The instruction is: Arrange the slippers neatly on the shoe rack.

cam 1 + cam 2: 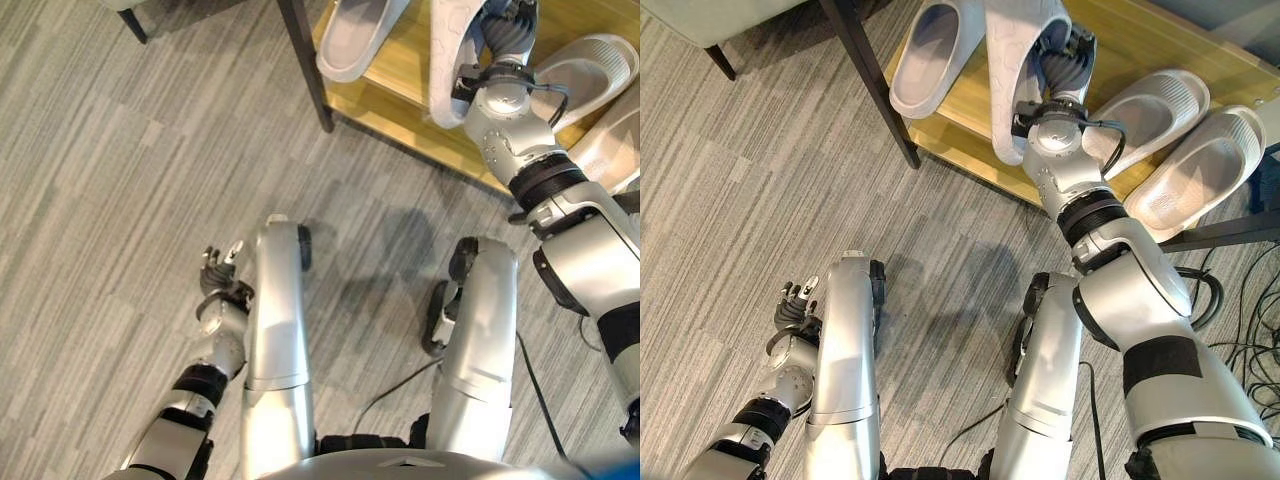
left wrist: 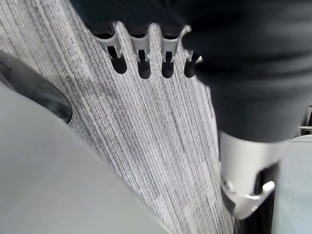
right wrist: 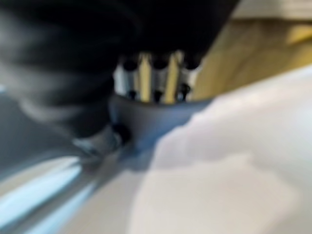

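The right hand (image 1: pixel 1060 62) is up on the shoe rack (image 1: pixel 1140 40), w/ its fingers round a pale grey slipper (image 1: pixel 1015 50). It holds that slipper tipped up on edge, sole side toward the rack's left end. In the right wrist view the fingers (image 3: pixel 146 73) go over the slipper's rim, so the hand is shut on it.

The rack is a wood shelf w/ a dark leg (image 1: pixel 875 85) at its front left corner. A 2nd slipper (image 1: pixel 930 55) lies flat near that corner, just beside the held one, open side up. 2 more slippers lie open side up toward the right end of the shelf: one (image 1: pixel 1145 110) just right of the hand, the other (image 1: pixel 1200 170) next to it at the right edge. Those 2 touch or nearly touch side by side.

The left hand (image 1: pixel 215 275) hangs low over the grey floor (image 1: pixel 120 180), well apart from the rack. Its fingers are spread open & hold nothing; in the left wrist view they (image 2: pixel 139 46) point at bare floor.
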